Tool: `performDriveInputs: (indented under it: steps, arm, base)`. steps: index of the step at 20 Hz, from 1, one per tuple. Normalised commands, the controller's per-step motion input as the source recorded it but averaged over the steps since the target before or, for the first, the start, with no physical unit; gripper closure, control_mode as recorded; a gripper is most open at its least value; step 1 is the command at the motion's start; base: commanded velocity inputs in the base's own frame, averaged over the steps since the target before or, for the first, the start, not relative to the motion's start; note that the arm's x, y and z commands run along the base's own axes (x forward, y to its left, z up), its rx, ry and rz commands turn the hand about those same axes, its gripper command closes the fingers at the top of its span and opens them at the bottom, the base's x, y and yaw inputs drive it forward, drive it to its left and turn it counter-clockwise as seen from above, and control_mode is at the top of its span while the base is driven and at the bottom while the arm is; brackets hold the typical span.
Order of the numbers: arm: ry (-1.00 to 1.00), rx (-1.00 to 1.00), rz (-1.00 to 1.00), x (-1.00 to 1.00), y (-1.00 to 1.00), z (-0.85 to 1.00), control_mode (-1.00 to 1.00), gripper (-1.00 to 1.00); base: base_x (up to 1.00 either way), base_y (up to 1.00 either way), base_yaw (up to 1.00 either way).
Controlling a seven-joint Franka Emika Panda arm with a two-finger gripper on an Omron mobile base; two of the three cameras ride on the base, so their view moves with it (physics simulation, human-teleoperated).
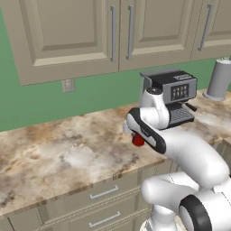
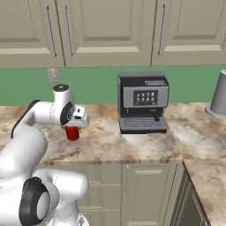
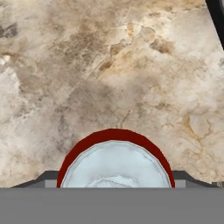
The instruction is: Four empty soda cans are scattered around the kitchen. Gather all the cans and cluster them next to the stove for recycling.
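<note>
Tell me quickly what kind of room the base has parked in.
A home-style kitchen, most likely: beige panelled wall cabinets with bar handles over a mottled brown stone counter, and a black-and-silver coffee machine against the green wall. A small red soda can stands there too.

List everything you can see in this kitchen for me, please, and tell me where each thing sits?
soda can: one, red with a silver top, upright on the counter, directly under the pincer.
coffee machine: one, black and silver, on the counter against the wall.
grey canister: one, far right of the counter.
counter: one, mottled brown stone, with drawers below.
wall cabinets: beige, above a green wall.
wall outlet: one, pale, on the green wall.
pincer: one, at the can's top; grip unclear.
</note>
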Motion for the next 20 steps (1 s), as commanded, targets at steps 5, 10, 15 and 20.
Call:
performDriveInputs:
  steps: [5, 10, 15, 20]
  arm:
    - [0.00, 0.00, 0.00, -0.18, 0.00, 0.00, 1.00, 1.00]
    - [0.00, 0.00, 0.00, 0.00, 0.00, 0.00, 1.00, 1.00]
    - [0.00, 0.00, 0.00, 0.00, 0.00, 0.00, 1.00, 1.00]
    - [0.00, 0.00, 0.00, 0.00, 0.00, 0.00, 1.00, 1.00]
  base:
    - [-0.08, 0.00, 0.00]
    - [-0.52, 0.00, 0.00]
    - [-0.57, 0.00, 0.00]
    - [-0.52, 0.13, 0.01]
